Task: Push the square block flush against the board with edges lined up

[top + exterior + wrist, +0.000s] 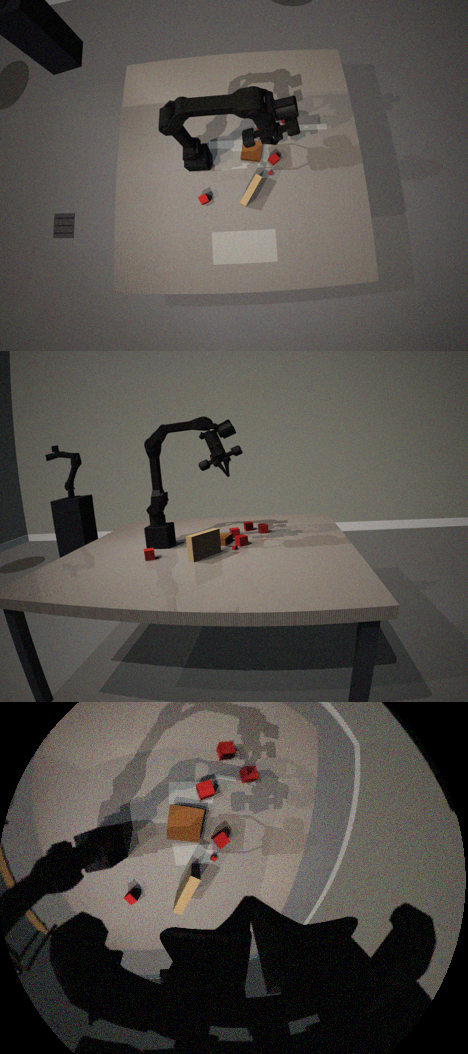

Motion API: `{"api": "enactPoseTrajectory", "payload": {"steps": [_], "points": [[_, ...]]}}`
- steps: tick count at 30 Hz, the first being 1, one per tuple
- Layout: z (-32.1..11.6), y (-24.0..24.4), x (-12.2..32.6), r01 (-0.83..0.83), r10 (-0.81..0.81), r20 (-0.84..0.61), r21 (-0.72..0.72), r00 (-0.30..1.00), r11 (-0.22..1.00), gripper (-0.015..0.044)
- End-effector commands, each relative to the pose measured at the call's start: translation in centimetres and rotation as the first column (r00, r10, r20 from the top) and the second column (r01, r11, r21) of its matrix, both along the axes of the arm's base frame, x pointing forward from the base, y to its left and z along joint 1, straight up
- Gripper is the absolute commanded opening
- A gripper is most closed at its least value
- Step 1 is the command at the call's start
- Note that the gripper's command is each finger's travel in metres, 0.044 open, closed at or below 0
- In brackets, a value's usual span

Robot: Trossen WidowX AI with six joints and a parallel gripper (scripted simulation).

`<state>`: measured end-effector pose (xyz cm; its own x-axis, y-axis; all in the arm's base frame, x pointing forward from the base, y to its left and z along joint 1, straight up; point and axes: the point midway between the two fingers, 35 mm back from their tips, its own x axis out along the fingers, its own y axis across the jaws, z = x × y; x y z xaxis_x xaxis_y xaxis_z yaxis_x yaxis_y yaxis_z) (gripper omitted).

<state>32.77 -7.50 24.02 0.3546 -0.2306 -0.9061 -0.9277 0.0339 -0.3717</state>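
Observation:
The square block (251, 152) (226, 538) (186, 823) is orange-brown and lies flat on the table; the arm hides its far edge in the top view. The board (251, 190) (205, 544) (187, 895) is pale wood, stands on its long narrow side and is turned at an angle. A gap separates block and board; they do not touch. My gripper (227, 475) (248, 900) is shut with nothing between the fingertips. It hangs high above the table, well clear of block and board. In the top view its fingertips are hidden or too dark to place.
A red cube (274, 158) (241, 540) (220, 839) stands right of the block. A tiny red cube (271, 172) (235, 547) (214, 857) is near the board's far end. Another red cube (203, 199) (149, 554) (131, 897) stands left of the board. Three more stand beyond the block.

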Motion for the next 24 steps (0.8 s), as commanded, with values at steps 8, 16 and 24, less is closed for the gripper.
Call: {"api": "enactPoseTrajectory", "payload": {"steps": [8, 16, 24], "points": [[-3.0, -3.3, 0.1, 0.353, -0.353, -0.022, 0.123, 0.935, 0.927, 0.0], [-5.1, -5.6, -0.1, 0.577, -0.577, -0.057, 0.19, 0.814, 0.795, 0.0], [-7.2, -8.0, -0.7, 0.761, -0.764, -0.103, 0.238, 0.637, 0.603, 0.0]]}}
